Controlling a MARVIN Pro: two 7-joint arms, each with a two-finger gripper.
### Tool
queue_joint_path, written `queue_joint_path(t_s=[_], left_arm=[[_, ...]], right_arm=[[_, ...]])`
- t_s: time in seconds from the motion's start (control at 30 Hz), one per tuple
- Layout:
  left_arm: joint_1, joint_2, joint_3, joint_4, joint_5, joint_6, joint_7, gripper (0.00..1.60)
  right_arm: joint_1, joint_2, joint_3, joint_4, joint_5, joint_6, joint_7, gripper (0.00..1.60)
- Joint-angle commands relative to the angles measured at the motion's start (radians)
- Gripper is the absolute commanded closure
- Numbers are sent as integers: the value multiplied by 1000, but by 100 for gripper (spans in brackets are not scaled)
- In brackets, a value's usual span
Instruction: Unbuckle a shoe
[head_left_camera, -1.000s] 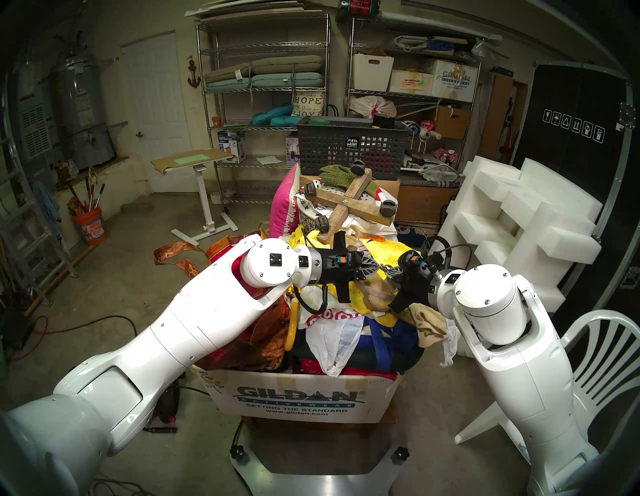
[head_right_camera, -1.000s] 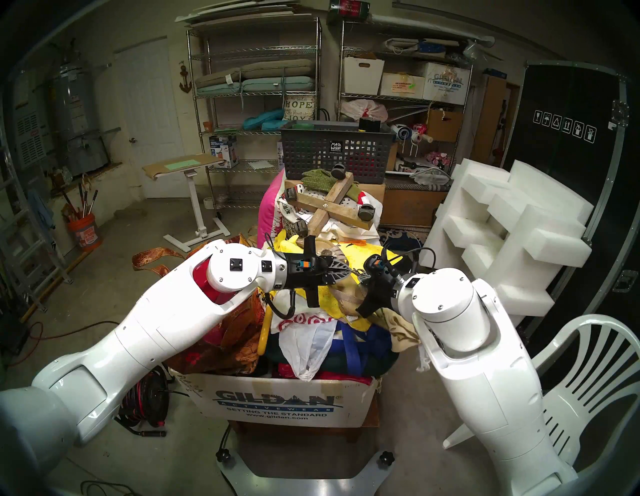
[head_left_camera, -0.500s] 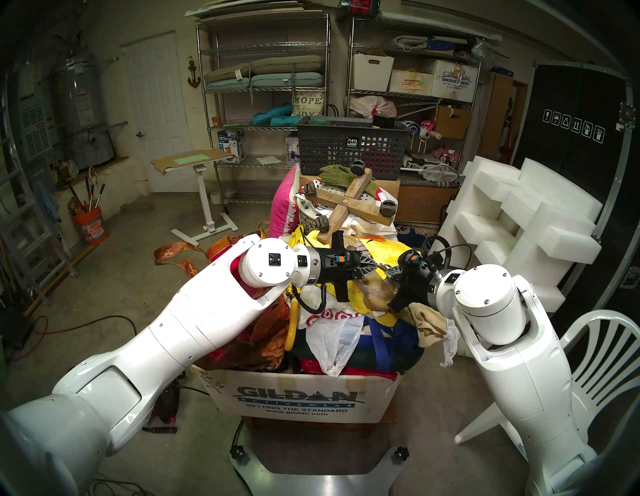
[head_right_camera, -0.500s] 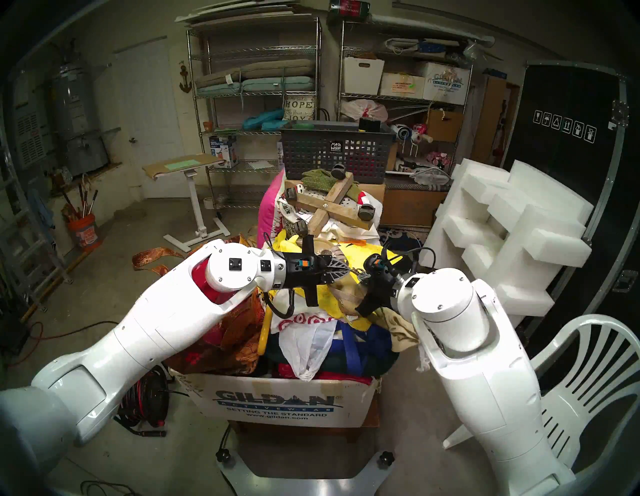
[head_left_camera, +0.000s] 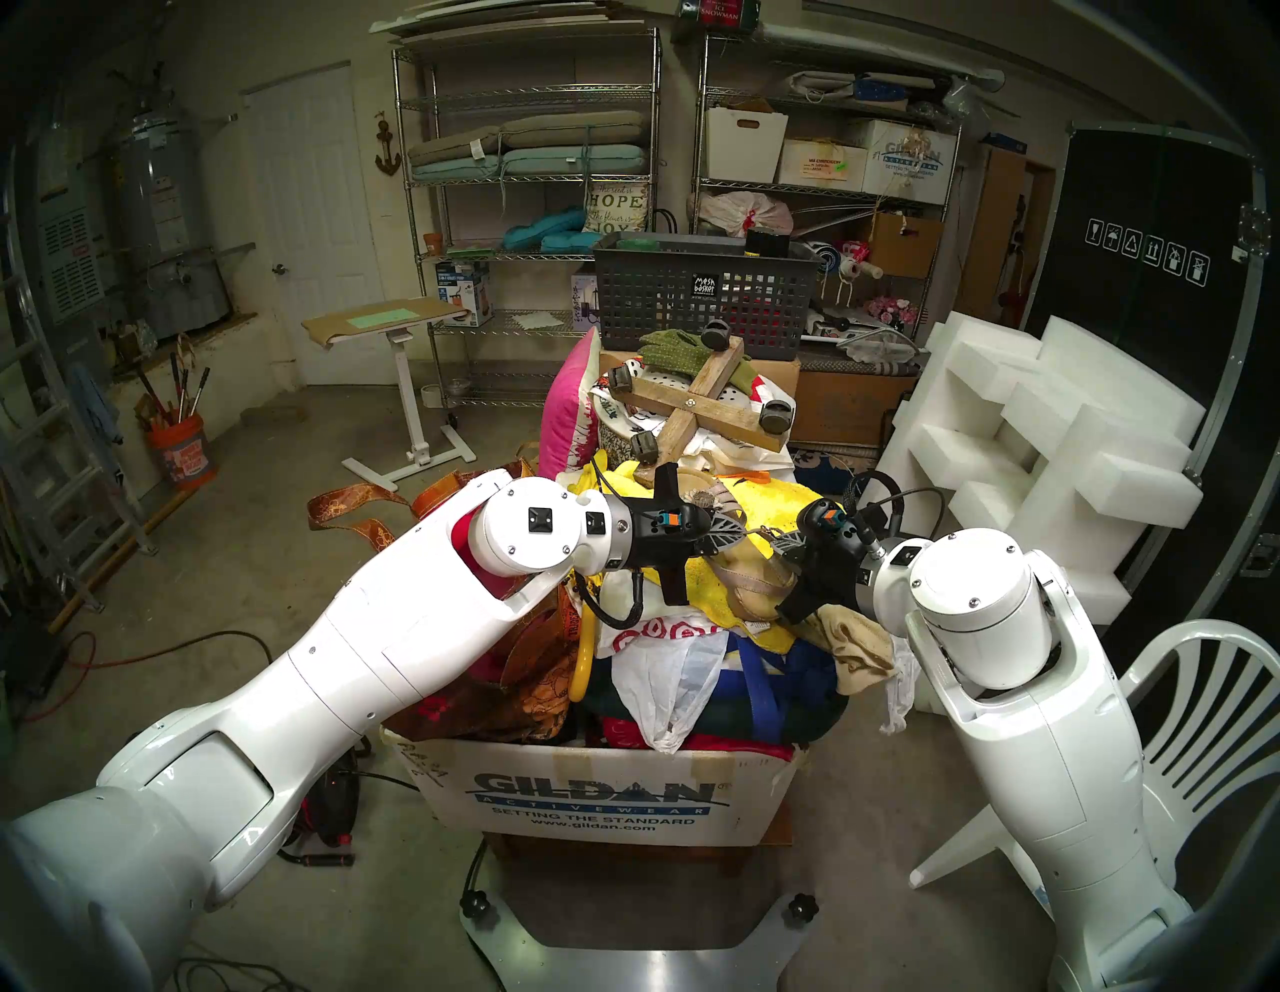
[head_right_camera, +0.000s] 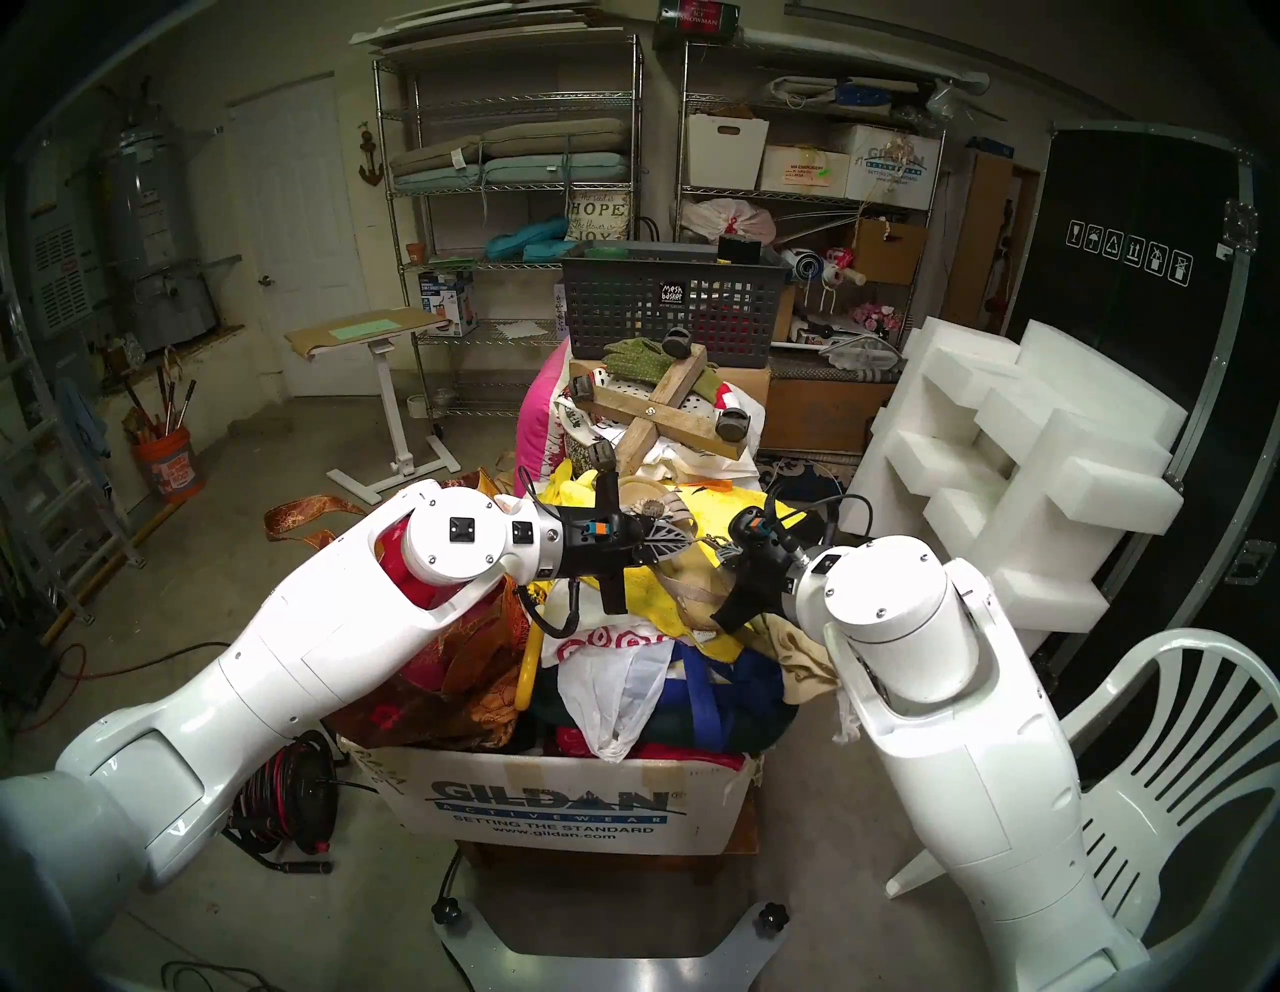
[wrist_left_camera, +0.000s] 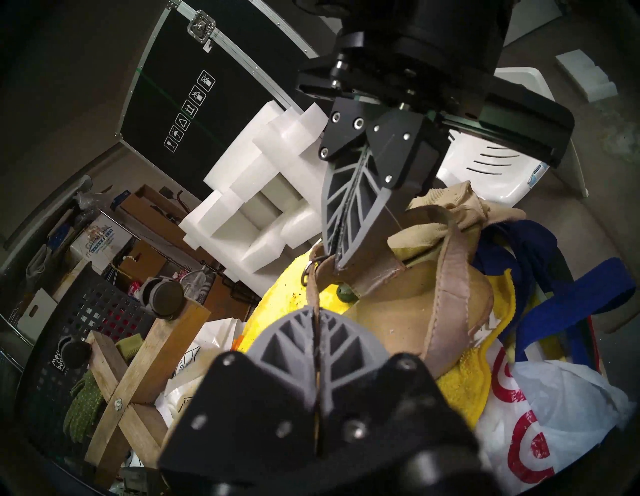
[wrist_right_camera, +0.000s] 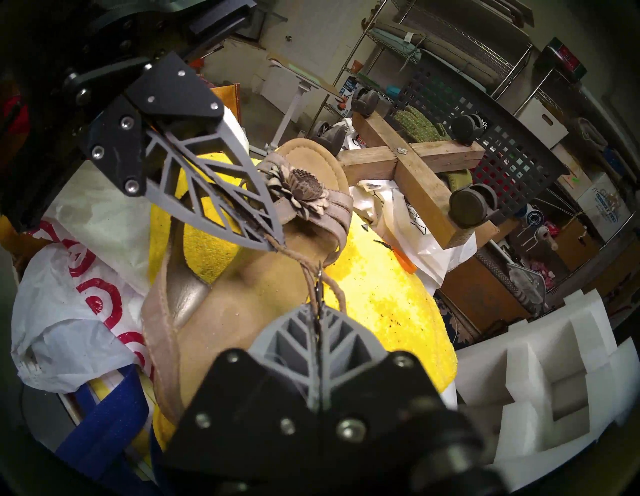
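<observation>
The tan-beige strappy wedge sandal (wrist_right_camera: 242, 277) with a leather flower ornament (wrist_right_camera: 301, 188) lies on a yellow towel (wrist_right_camera: 374, 294) atop the heaped cardboard box (head_left_camera: 596, 796). The left pincer (wrist_left_camera: 317, 313) is pressed together, pinching the thin ankle strap (wrist_left_camera: 313, 284). The right pincer (wrist_right_camera: 317, 311) is likewise pressed together, pinching that strap just by its small metal buckle (wrist_right_camera: 320, 275).
</observation>
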Motion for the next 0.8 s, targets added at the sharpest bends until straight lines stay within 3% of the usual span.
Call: queue_joint_path(t_s=[0.0, 0.77], left_arm=[[-8, -2, -5, -14, 0, -8, 3, 160], [-24, -14, 13, -24, 0, -3, -6, 160]], right_arm=[[12, -1, 4, -21, 0, -7, -2, 160], [4, -22, 5, -47, -37, 2, -36, 160]])
